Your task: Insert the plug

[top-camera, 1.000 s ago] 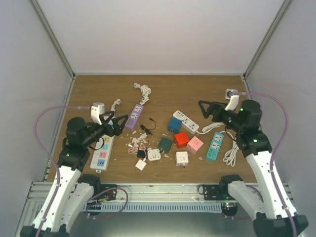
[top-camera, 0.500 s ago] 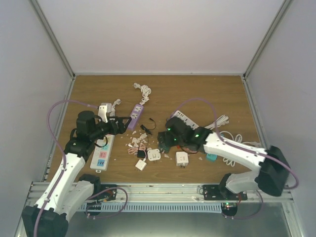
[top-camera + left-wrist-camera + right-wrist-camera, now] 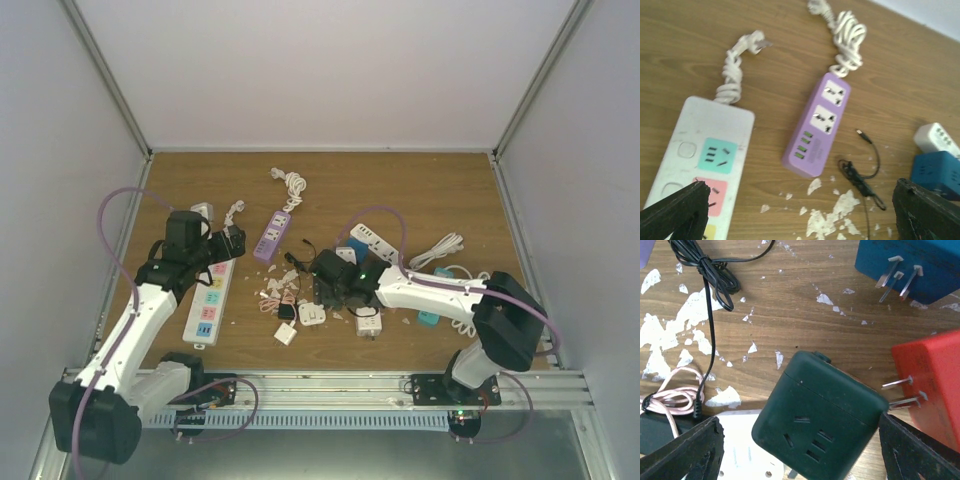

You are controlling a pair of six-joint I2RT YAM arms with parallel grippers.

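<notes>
A dark green cube adapter (image 3: 820, 420) lies tilted on the wood, socket face up and its prongs hidden. My right gripper (image 3: 800, 432) is open around it: one finger (image 3: 920, 450) is at its right corner, and the other finger (image 3: 680, 455) stands apart on the left. From above, the right gripper (image 3: 330, 272) covers the cube. My left gripper (image 3: 800, 200) is open and empty, hovering by the white power strip (image 3: 695, 165) and the purple power strip (image 3: 817, 127). A white corded plug (image 3: 760, 45) lies beyond them.
A blue cube (image 3: 910, 265) and a red cube (image 3: 932, 390) lie prongs out beside the green one, and a white adapter (image 3: 745, 455) lies partly under it. A black cable (image 3: 705, 265), a pink cable (image 3: 670, 400) and white paint flakes litter the wood. A teal strip (image 3: 430, 315) lies on the right.
My right arm swung in from the far right to the middle and came down over the green cube, its jaws narrowing. My left arm shifted a little back over the white strip.
</notes>
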